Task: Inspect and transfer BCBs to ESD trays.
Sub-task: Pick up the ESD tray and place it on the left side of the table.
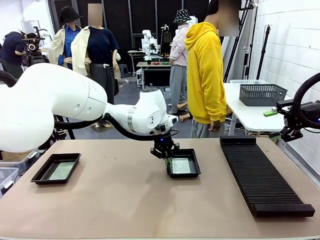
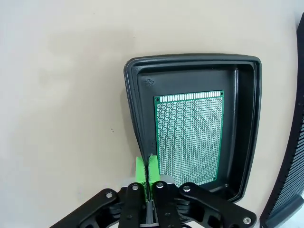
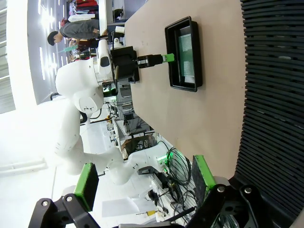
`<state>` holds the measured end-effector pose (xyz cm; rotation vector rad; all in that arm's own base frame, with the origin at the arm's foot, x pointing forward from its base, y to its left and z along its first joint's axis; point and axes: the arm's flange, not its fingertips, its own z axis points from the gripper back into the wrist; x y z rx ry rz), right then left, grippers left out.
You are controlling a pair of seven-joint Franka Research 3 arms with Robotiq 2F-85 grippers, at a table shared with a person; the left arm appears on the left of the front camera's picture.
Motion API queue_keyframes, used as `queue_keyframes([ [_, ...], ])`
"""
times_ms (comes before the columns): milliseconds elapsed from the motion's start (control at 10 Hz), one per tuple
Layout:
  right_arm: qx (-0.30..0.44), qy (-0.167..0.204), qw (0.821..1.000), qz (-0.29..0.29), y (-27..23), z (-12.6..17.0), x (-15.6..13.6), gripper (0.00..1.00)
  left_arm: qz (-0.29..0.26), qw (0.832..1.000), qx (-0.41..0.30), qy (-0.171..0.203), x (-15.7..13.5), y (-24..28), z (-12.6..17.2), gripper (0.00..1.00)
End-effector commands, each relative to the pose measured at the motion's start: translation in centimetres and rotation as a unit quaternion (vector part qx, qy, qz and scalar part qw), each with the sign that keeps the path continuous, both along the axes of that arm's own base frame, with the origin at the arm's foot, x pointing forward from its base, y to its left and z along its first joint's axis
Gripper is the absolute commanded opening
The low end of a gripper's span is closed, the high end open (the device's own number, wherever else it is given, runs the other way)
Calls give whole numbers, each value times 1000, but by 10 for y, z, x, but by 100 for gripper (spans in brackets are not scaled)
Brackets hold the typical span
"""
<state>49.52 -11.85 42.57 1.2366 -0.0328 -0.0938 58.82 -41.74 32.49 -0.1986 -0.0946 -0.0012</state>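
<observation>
Landmark for this entry: the centre tray, a shallow glossy black plastic ESD tray (image 1: 183, 164) with flared rim, mid-table.

Left claw (image 2: 147, 170): you can see its green pads closed on the centre tray's rim, which is between them. It is nearly shut, holding the centre tray by its left rim, fingertips clamped on the rim wall.

Thin green perforated circuit board (image 2: 189, 135): lies flat on the centre tray's floor. In the left wrist view it lies directly ahead of the pads and slightly to one side, long axis running away from the claw, the near short edge closest to the fingertips. A second green board (image 1: 62, 170) lies in the second black tray (image 1: 56, 168), well to the left of the centre tray.

Right claw (image 3: 145, 176): jaws spread wide, holding nothing, raised off the table well to the right of the centre tray, beyond the long black ribbed rack (image 1: 262, 176).

Judgement: both boards look placed. The left arm is much the nearer to the centre tray. If you lift away, go straight up; the rim wall gripped between the pads is the only thing likely to catch.

Surroundings: a person in a yellow hooded top (image 1: 206, 75) stands behind the centre tray, hands clear of the table. A grey mesh basket (image 1: 262, 94) sits on the white table behind the rack.
</observation>
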Motion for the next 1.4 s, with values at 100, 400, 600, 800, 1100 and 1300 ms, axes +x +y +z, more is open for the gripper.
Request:
queue_keyframes([
  [100,0,1,1000,0,0,1,0,100,0,1000,0,0,0,0,0,0],
  [400,0,1,1000,0,0,1,0,100,23,1000,-11,8,-3,39,3,0],
  [600,0,1,1000,0,0,1,0,100,32,999,-10,16,-5,64,-2,0],
  [800,0,1,1000,0,0,1,0,100,38,999,-19,25,-6,91,-8,0],
  [1100,0,1,1000,0,0,1,0,100,54,998,-39,16,-15,146,-4,0],
  [1300,0,1,1000,0,0,1,0,100,68,997,-45,0,-30,172,8,0],
])
